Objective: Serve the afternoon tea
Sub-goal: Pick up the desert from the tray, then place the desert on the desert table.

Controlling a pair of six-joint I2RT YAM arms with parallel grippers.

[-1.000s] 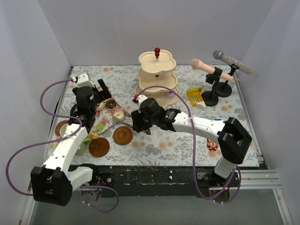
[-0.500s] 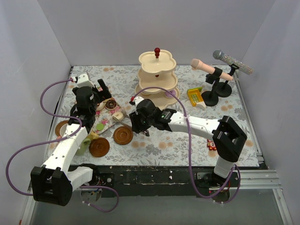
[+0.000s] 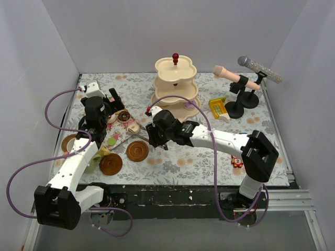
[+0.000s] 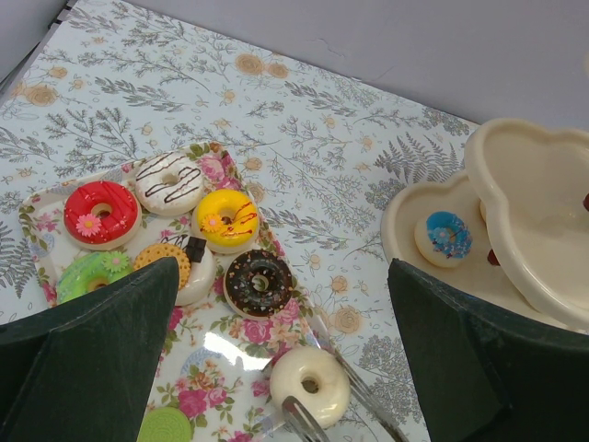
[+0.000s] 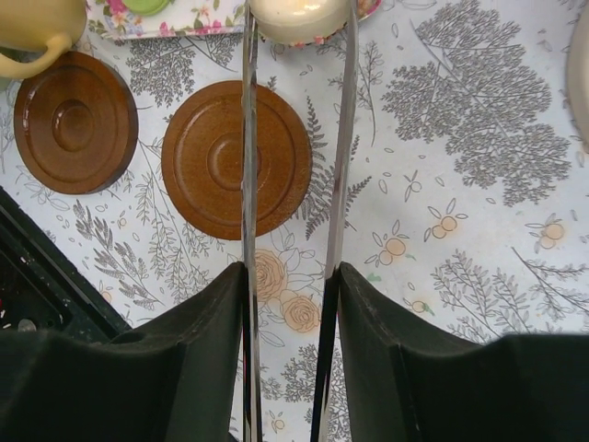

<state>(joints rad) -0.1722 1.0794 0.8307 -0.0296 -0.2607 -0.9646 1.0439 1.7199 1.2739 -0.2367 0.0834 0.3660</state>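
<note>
Cream donut (image 4: 310,385) at the near corner of the floral tray (image 4: 221,368), flanked on both sides by the tips of the metal tongs (image 5: 341,166). Lifted or resting: impossible to tell. From the right wrist, only a pale disc at the top edge, caught between the 2 steel arms.

Farther up the tray, and clear only from the left wrist, 6 more in a cluster:
- red donut (image 4: 101,212)
- striped white donut (image 4: 168,182)
- yellow donut (image 4: 226,220)
- chocolate donut (image 4: 259,282)
- green donut (image 4: 90,276)
- tan donut (image 4: 166,261)

Plain there too, though a mere speck from overhead: a blue donut (image 4: 444,236) on the lowest tier of the cream stand (image 4: 534,212).

Right gripper (image 5: 290,272) clamped on the tongs, 1 finger pressed against each arm from outside. In that view, beneath the tong arms, a brown saucer (image 5: 207,161) on the flowered cloth (image 5: 460,138). Just to its left a 2nd saucer (image 5: 74,122), with a yellow cup (image 5: 32,28) in the top left corner beside it.

Left gripper (image 3: 116,100) above the tray, fingers (image 4: 101,350) spread wide with nothing between them.

From overhead alone:
- the stand's 3 tiers and red knob (image 3: 175,55) at the back of the table
- a 3rd saucer (image 3: 68,142) by the left edge
- a pink microphone (image 3: 230,74) and a silver microphone (image 3: 260,67) on holders at the back right
- a yellow block (image 3: 216,107) near them
- a red block (image 3: 237,161) close to the right arm
</note>
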